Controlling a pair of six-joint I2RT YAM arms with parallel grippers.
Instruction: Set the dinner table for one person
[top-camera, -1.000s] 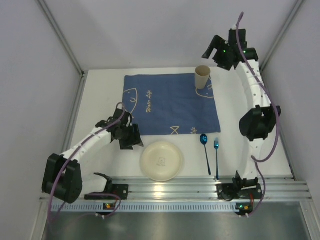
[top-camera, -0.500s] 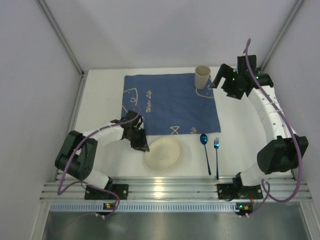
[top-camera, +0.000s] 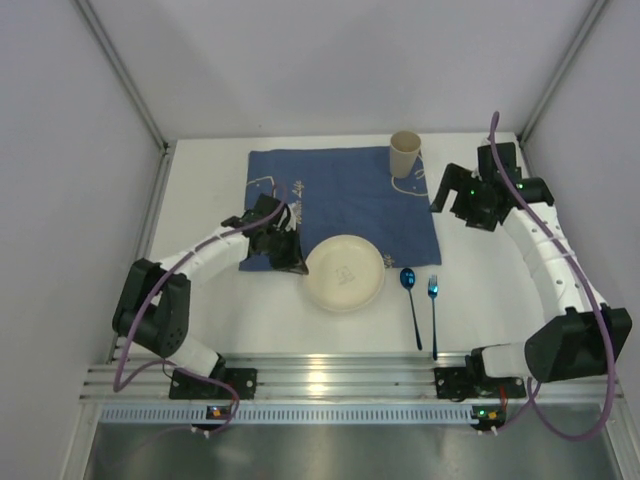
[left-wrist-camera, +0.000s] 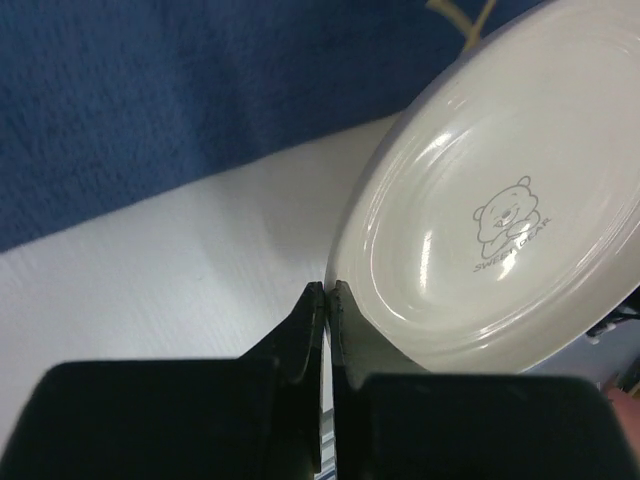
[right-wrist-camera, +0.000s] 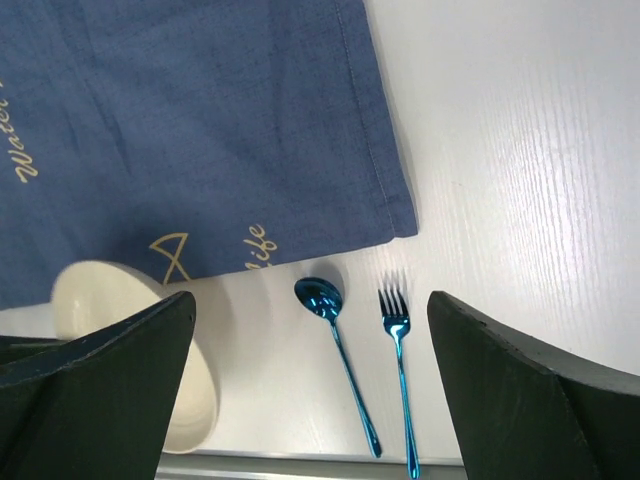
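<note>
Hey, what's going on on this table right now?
The left gripper is shut on the rim of a round cream plate, holding it at the near edge of the dark blue fish-print cloth. The right gripper hangs open and empty over the white table. A beige cup stands on the cloth's far right corner; a blue metal spoon and fork lie right of the plate.

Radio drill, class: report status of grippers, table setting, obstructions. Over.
Left gripper shut on plate rim; right gripper open, empty. Plate overlaps cloth near edge on dinner table. Spoon just right of plate, not touching.
</note>
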